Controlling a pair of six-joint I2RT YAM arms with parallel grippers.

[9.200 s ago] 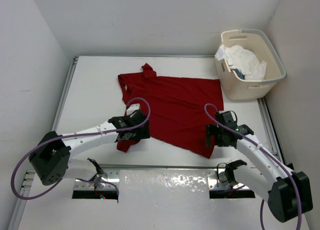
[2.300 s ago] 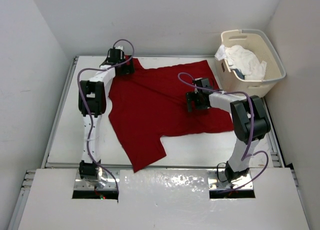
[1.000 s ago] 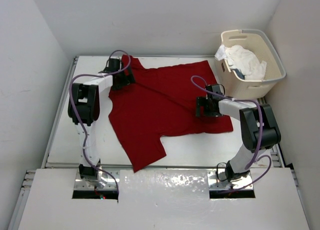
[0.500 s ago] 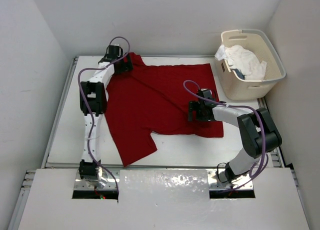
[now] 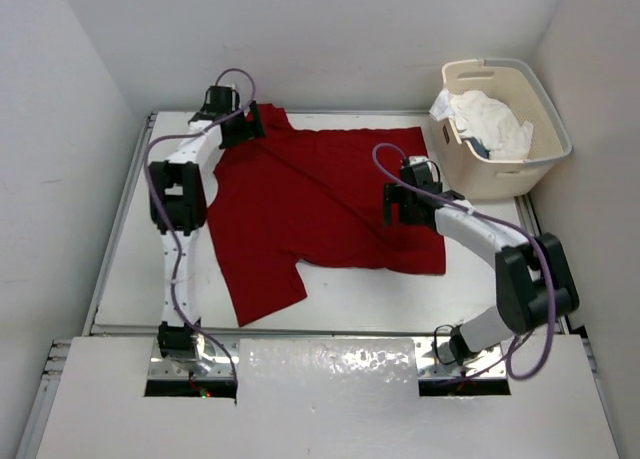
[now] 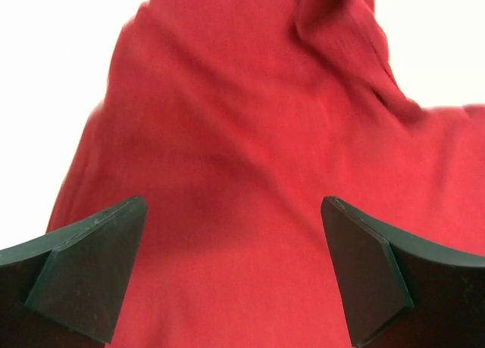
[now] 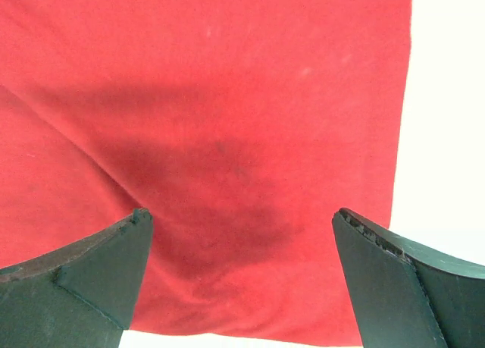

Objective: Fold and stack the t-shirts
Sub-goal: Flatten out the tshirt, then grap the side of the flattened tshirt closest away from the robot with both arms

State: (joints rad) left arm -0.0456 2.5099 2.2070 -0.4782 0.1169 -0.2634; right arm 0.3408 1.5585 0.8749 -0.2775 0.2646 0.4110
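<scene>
The deep red t-shirt [image 5: 320,204] lies spread on the white table, one sleeve trailing toward the near left [image 5: 262,284]. My left gripper [image 5: 240,129] hovers open over its far left corner; in the left wrist view red cloth [image 6: 242,120] fills the space under the gripper [image 6: 233,204], with nothing pinched. My right gripper [image 5: 402,204] is open above the shirt's right part, near its hem edge [image 7: 398,136], the wide gap [image 7: 242,211] empty. A white t-shirt [image 5: 490,119] is heaped in the basket, with a sliver of dark blue cloth [image 5: 478,147] beneath it.
The cream laundry basket [image 5: 495,181] stands at the far right corner of the table. White walls close in on the left, back and right. Bare table [image 5: 400,297] shows in front of the shirt and along its left side [image 5: 135,229].
The shirt has slid left over the last second. The right gripper has moved away from me across the shirt. Both grippers stayed open.
</scene>
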